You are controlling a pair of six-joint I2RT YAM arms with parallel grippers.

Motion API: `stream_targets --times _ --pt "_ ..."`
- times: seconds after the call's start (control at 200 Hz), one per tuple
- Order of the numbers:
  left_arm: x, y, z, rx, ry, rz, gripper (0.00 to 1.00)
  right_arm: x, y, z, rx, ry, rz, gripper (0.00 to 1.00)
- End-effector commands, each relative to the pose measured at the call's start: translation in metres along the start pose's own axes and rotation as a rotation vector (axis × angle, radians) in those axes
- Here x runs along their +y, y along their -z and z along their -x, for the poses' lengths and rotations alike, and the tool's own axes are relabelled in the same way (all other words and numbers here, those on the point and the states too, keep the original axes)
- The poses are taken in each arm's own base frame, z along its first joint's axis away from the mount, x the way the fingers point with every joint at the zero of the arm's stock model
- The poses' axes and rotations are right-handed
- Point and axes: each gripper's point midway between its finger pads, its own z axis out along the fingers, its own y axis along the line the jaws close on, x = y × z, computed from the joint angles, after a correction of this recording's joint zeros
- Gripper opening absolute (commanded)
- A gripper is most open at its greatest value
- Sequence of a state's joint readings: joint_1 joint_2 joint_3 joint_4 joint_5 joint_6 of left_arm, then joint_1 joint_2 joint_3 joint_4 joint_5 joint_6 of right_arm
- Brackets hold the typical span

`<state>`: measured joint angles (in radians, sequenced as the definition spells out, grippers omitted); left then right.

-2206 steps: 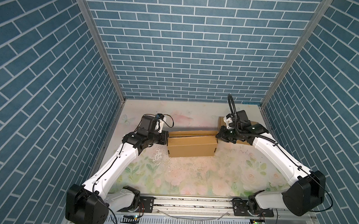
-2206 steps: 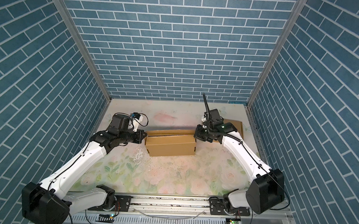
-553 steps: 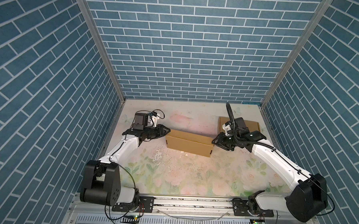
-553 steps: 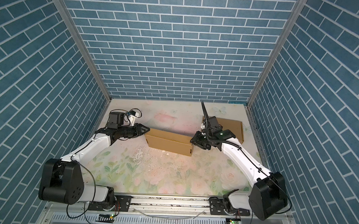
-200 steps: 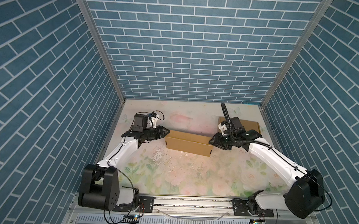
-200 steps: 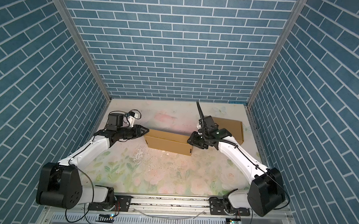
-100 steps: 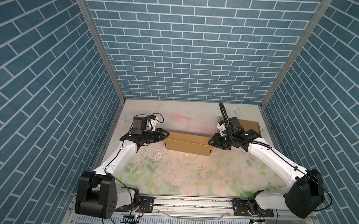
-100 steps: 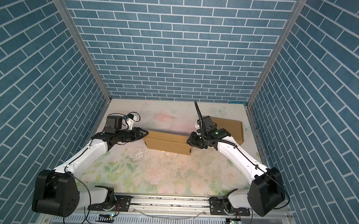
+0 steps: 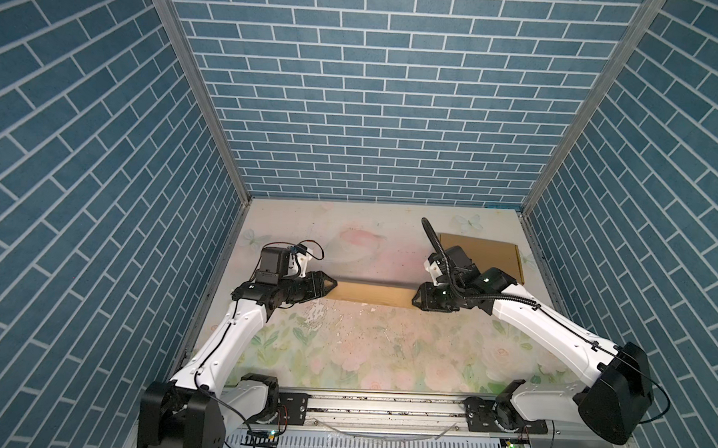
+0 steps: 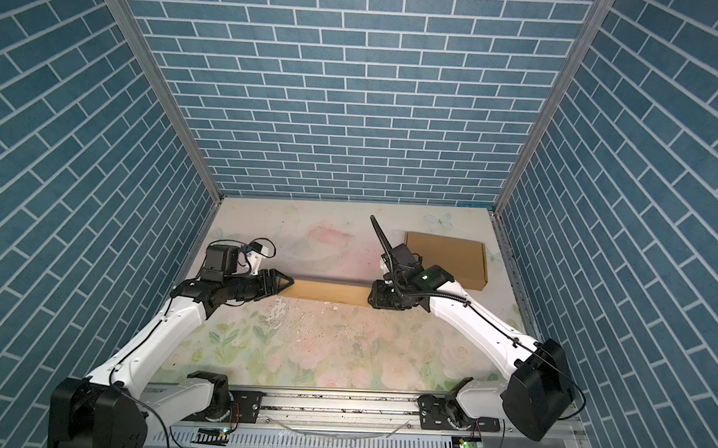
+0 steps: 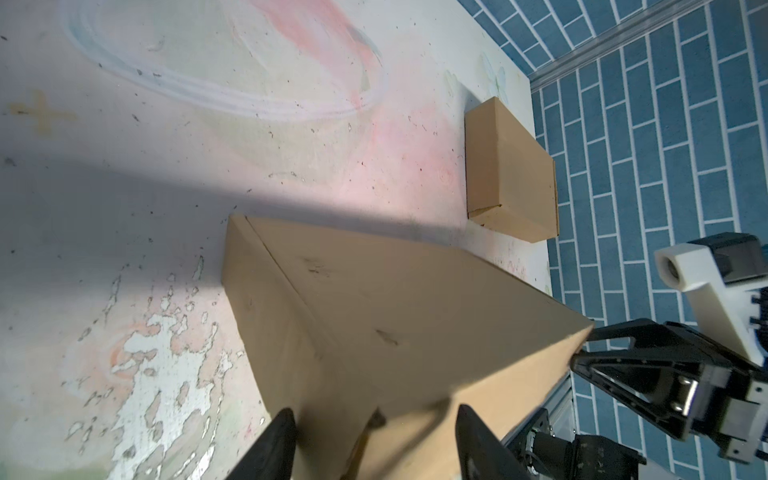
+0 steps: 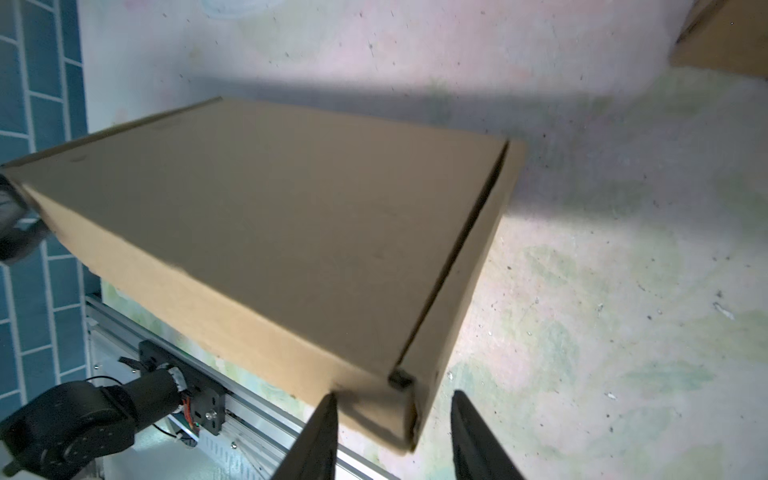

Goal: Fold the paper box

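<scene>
The paper box is a closed brown cardboard box stretched between my two grippers at mid-table. My left gripper is open, its fingers astride the box's left end. My right gripper is open too. The box's right corner sits between its fingers, with a clear gap to one fingertip. The box is blurred near the jaws in both wrist views. Whether it rests flat on the table does not show.
A second flat, closed cardboard box lies at the back right, just behind my right arm. Blue brick walls close in the floral table on three sides. A metal rail runs along the front edge.
Both grippers' jaws have spread wider around the box's ends. From above the box now looks lower and thinner than a second ago. Both arms have shifted a little lower and toward the front.
</scene>
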<state>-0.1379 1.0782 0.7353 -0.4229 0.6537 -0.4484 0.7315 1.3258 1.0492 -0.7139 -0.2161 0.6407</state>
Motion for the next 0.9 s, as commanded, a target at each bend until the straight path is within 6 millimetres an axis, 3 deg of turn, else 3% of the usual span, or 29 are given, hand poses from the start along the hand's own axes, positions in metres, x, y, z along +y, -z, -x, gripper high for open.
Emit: stream_targets --times 0.0,0.31,0.47,0.64,0.895 --pt "0.004 0.003 -0.015 0.032 -0.002 0.017 0.65 -0.026 -0.012 -0.028 0.077 0.017 -0.1 0.48" --pt "0.016 0.002 -0.019 0.029 0.0 0.077 0.7 -0.035 -0.028 -0.031 0.085 -0.02 -0.118 0.62" --pt "0.037 -0.018 -0.041 0.062 -0.026 0.186 0.71 -0.041 -0.045 -0.014 0.06 -0.09 -0.099 0.69" --pt "0.054 -0.044 -0.045 0.08 -0.019 0.252 0.71 -0.045 -0.071 0.008 0.066 -0.139 -0.043 0.69" --pt "0.026 -0.082 -0.019 0.057 -0.01 0.136 0.67 -0.025 -0.1 0.047 0.085 -0.135 0.048 0.64"
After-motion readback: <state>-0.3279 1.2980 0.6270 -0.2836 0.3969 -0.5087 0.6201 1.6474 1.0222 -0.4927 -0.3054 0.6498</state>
